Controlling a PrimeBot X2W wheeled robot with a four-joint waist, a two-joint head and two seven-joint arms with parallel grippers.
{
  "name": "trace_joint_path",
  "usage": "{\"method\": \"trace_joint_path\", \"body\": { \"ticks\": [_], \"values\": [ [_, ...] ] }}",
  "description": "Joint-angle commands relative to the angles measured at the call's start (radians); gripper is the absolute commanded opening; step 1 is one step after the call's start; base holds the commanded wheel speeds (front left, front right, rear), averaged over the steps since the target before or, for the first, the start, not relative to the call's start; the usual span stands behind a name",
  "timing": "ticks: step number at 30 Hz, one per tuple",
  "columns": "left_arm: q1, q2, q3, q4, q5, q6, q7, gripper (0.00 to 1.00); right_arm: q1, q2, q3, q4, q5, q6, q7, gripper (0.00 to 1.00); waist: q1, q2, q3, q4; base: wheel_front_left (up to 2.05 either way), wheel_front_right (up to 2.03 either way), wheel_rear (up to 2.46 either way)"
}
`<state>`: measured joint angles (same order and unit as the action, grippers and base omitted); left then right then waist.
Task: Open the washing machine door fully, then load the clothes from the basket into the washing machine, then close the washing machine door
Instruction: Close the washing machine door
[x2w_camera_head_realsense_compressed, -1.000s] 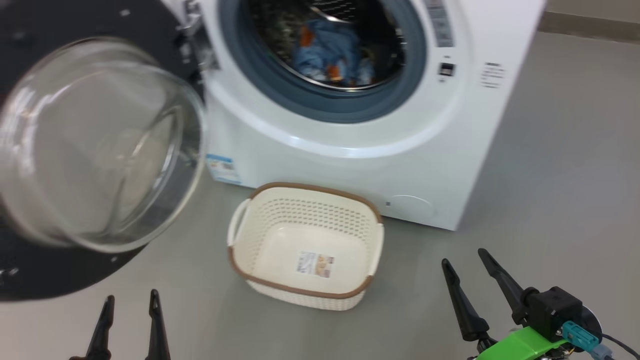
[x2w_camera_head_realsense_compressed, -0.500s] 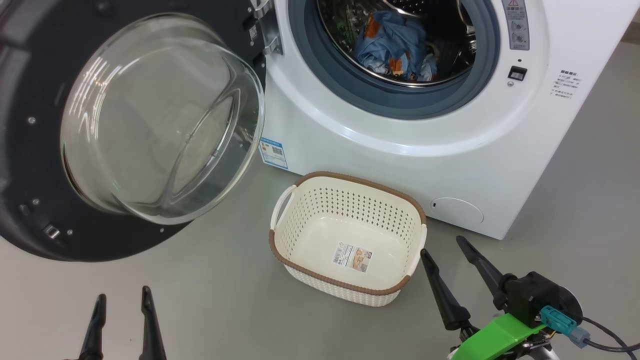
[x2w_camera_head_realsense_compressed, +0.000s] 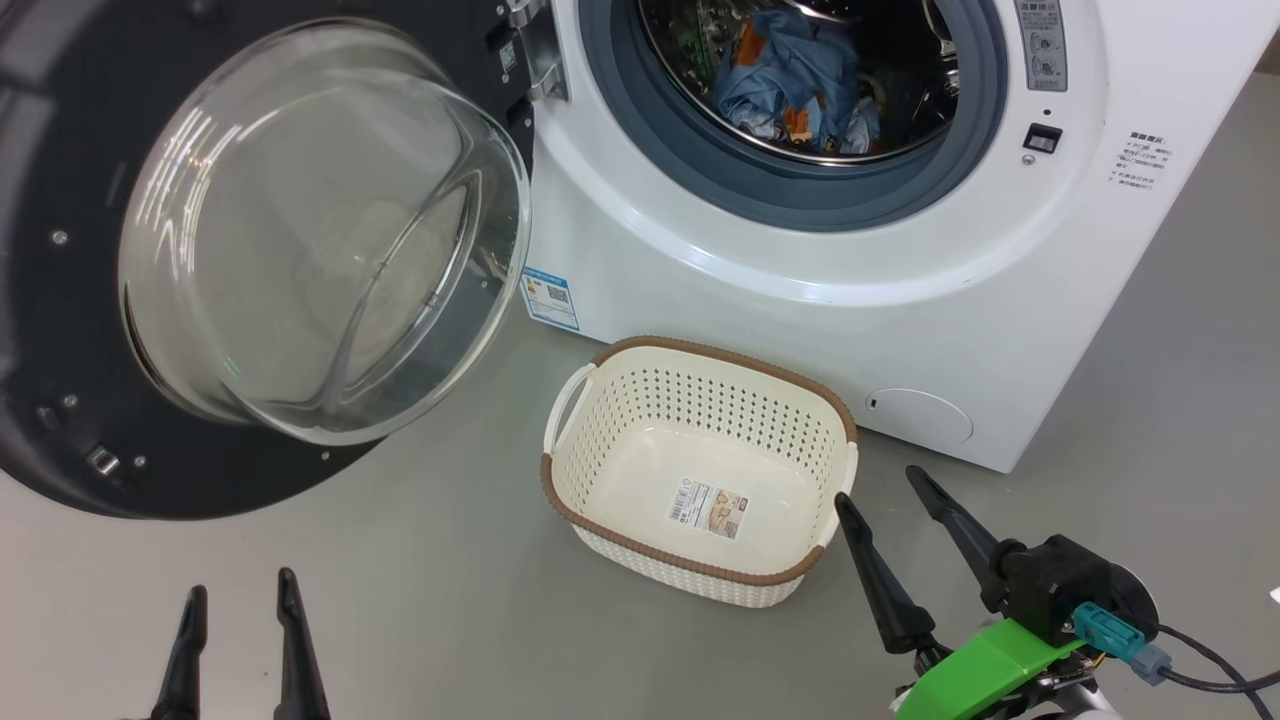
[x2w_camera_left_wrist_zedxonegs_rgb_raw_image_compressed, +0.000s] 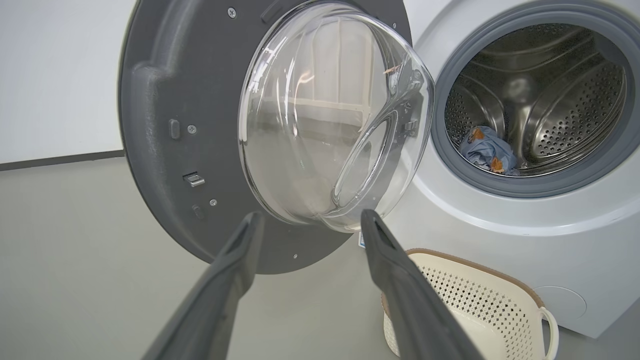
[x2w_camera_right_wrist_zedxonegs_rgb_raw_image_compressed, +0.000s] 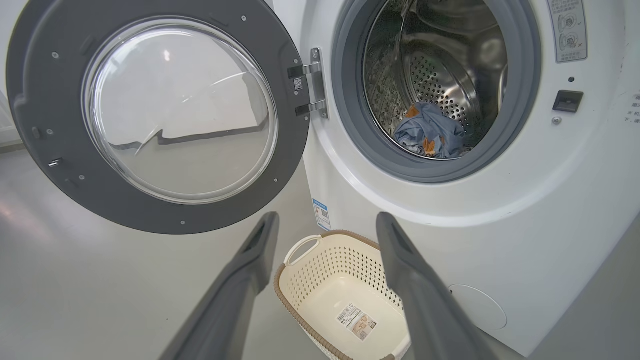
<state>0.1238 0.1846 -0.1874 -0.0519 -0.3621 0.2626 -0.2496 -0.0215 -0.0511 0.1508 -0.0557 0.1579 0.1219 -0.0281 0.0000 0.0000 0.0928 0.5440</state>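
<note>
The white washing machine (x2w_camera_head_realsense_compressed: 800, 300) (x2w_camera_right_wrist_zedxonegs_rgb_raw_image_compressed: 500, 240) stands with its round black door (x2w_camera_head_realsense_compressed: 60, 300) (x2w_camera_left_wrist_zedxonegs_rgb_raw_image_compressed: 165, 125) (x2w_camera_right_wrist_zedxonegs_rgb_raw_image_compressed: 50, 100) swung wide to the left, its clear glass bowl (x2w_camera_head_realsense_compressed: 320, 230) facing out. Light blue clothes (x2w_camera_head_realsense_compressed: 795, 80) (x2w_camera_left_wrist_zedxonegs_rgb_raw_image_compressed: 487, 152) (x2w_camera_right_wrist_zedxonegs_rgb_raw_image_compressed: 430, 132) lie inside the steel drum. On the floor in front sits the cream basket (x2w_camera_head_realsense_compressed: 640, 540) (x2w_camera_right_wrist_zedxonegs_rgb_raw_image_compressed: 300, 270) (x2w_camera_left_wrist_zedxonegs_rgb_raw_image_compressed: 500, 300), with just a paper label on its bottom. At the lower left my left gripper (x2w_camera_head_realsense_compressed: 238, 590) (x2w_camera_left_wrist_zedxonegs_rgb_raw_image_compressed: 310, 217) is open and holds nothing. My right gripper (x2w_camera_head_realsense_compressed: 880, 485) (x2w_camera_right_wrist_zedxonegs_rgb_raw_image_compressed: 325, 217) is open beside the basket's right end.
Grey floor (x2w_camera_head_realsense_compressed: 450, 620) stretches around the basket and under the door. A pale wall with a dark skirting line (x2w_camera_left_wrist_zedxonegs_rgb_raw_image_compressed: 55, 160) runs behind the door. A small round flap (x2w_camera_head_realsense_compressed: 920, 415) sits low on the machine's front.
The camera has swung, so the whole scene shifted right and sharpened. Both grippers stay open and low. The door, the basket and the clothes keep their places relative to the machine.
</note>
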Motion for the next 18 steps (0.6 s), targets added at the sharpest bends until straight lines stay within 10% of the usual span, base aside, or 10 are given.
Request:
{"method": "trace_joint_path", "body": {
  "ticks": [1,2,5,12,18],
  "values": [
    [-0.014,0.006,0.041,-0.026,0.008,-0.006,-0.012,1.00,-0.033,0.001,0.029,-0.024,-0.009,0.009,-0.004,1.00,0.0000,0.0000,0.000,0.000,0.00,0.00,0.00],
    [-0.015,0.003,0.043,-0.027,0.007,-0.009,-0.012,1.00,-0.033,0.001,0.029,-0.024,-0.009,0.009,-0.004,1.00,0.0000,0.0000,0.000,0.000,0.00,0.00,0.00],
    [-0.014,-0.004,0.050,-0.029,0.006,-0.018,-0.012,0.00,-0.031,0.001,0.029,-0.023,-0.008,0.009,-0.004,1.00,0.0000,0.0000,0.000,0.000,0.00,0.00,0.00],
    [-0.011,-0.033,0.073,-0.041,-0.020,-0.058,-0.012,0.00,-0.030,0.001,0.030,-0.020,-0.006,0.009,-0.006,1.00,0.0000,0.0000,-0.003,0.000,0.00,0.00,0.00],
    [-0.019,-0.111,0.158,-0.107,-0.261,-0.189,-0.012,0.00,-0.033,0.001,0.031,-0.021,-0.006,0.009,-0.005,1.00,0.0000,0.0000,0.001,0.002,0.00,0.00,0.00]
  ]
}}
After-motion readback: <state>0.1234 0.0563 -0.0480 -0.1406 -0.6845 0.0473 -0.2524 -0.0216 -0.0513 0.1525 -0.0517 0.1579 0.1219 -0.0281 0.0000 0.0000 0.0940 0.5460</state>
